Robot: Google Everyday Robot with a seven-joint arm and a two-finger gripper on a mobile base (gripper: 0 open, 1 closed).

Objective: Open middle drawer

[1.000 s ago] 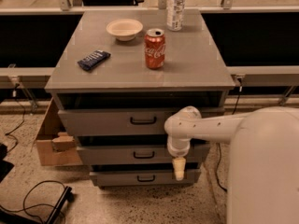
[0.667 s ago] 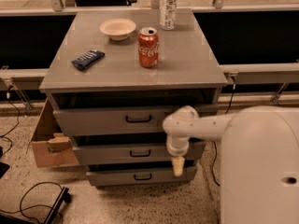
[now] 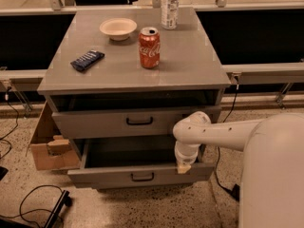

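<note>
- middle drawer (image 3: 114, 175) sits pulled well out under the top drawer (image 3: 104, 123).
- hand (image 3: 183, 167) is at the drawer front's top edge, right of centre; can't tell its opening.
- i judge it rigid, slide-guided, with a slick front.
- best hold: the central black bar handle (image 3: 142, 176); an off-centre pull may rack it.

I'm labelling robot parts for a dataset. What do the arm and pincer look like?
The arm is glossy white, a smooth round tube ending in a bulbous joint, with no cables showing. The pincer, at the front edge of the middle drawer, is a small cream-coloured tip.
</note>
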